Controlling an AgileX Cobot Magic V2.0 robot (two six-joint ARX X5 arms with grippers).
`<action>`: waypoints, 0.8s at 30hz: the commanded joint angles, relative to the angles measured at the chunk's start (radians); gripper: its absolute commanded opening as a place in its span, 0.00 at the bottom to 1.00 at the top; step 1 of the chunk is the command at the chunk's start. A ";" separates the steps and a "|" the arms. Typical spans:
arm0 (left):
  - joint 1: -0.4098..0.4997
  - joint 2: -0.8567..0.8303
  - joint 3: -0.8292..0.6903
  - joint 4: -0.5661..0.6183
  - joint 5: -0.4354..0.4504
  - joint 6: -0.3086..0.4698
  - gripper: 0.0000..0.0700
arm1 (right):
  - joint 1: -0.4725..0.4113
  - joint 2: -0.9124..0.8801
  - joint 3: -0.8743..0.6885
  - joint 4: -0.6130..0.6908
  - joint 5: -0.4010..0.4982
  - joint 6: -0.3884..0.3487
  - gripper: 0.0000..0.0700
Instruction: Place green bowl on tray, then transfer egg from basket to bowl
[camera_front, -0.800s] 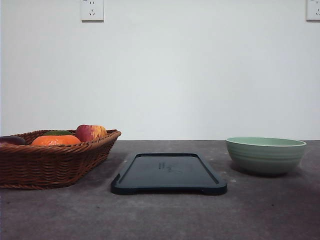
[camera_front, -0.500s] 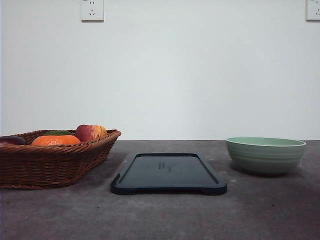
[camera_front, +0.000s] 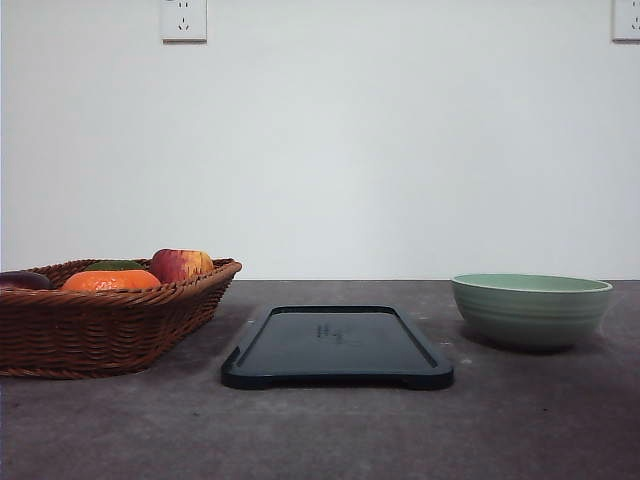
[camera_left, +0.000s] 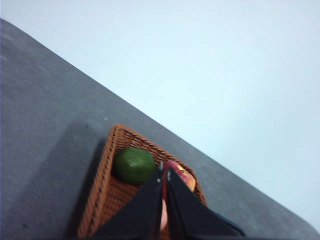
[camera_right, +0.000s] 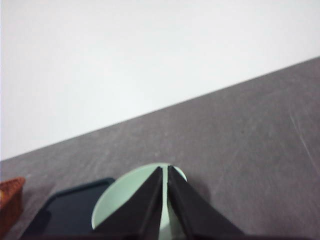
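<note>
The green bowl (camera_front: 531, 310) stands on the table at the right, apart from the dark tray (camera_front: 337, 346) in the middle. At the left sits the wicker basket (camera_front: 100, 330). My right gripper (camera_right: 165, 168) is shut and empty, held level short of the bowl (camera_right: 117, 205) with the tray (camera_right: 70, 210) beside it. Over the basket (camera_left: 102, 195) my left gripper (camera_left: 164, 167) is shut on nothing. Through the slit between its fingers a thin pinkish strip (camera_left: 162, 220) shows; I cannot tell whether it is the egg.
In the basket lie a tangerine (camera_front: 110, 281), a red-yellow apple (camera_front: 182, 265), a green fruit (camera_left: 133, 165) and a dark purple thing (camera_front: 22, 280) at its left end. Bare grey table runs in front of the tray and between the three objects. A white wall stands behind.
</note>
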 joint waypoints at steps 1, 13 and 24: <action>-0.001 0.013 0.050 0.008 -0.012 0.041 0.00 | 0.003 0.022 0.043 0.011 0.001 0.007 0.01; -0.001 0.305 0.352 -0.201 0.054 0.272 0.00 | 0.003 0.386 0.328 -0.100 -0.081 -0.080 0.01; -0.002 0.689 0.665 -0.489 0.109 0.454 0.00 | 0.003 0.743 0.598 -0.355 -0.135 -0.245 0.01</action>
